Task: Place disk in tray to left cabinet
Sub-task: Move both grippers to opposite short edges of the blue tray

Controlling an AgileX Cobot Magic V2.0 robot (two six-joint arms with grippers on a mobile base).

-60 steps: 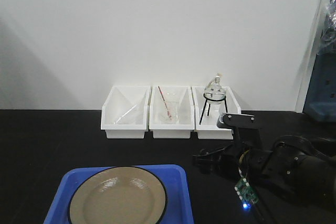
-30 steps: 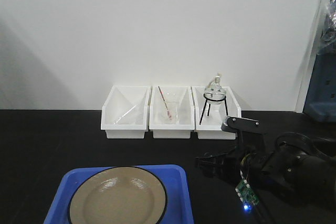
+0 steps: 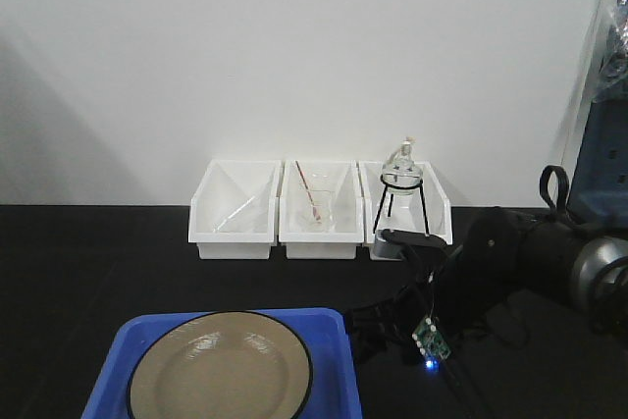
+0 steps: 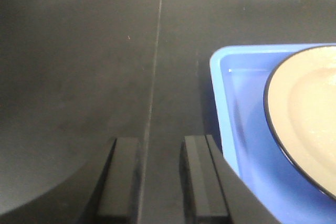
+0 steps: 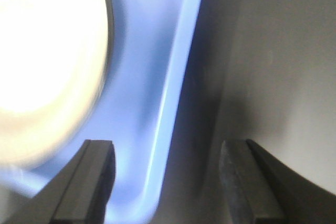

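Blurrily, right tool (image 5: 167,179) wide open above tray (image 5: 173,77) rim; disk (image 5: 47,51) cropped; left tool (image 4: 161,177) slightly parted, empty.

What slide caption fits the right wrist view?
Right gripper, open, poised at the tray rim; the disk lies in the tray.

Lower left of the frame, the tray (image 3: 334,360) is showing bright blue. The disk (image 3: 221,375) is looking plain tan with a thin black rim. Mid-frame, the bins (image 3: 319,242) are glowing white against the black table (image 3: 88,262).
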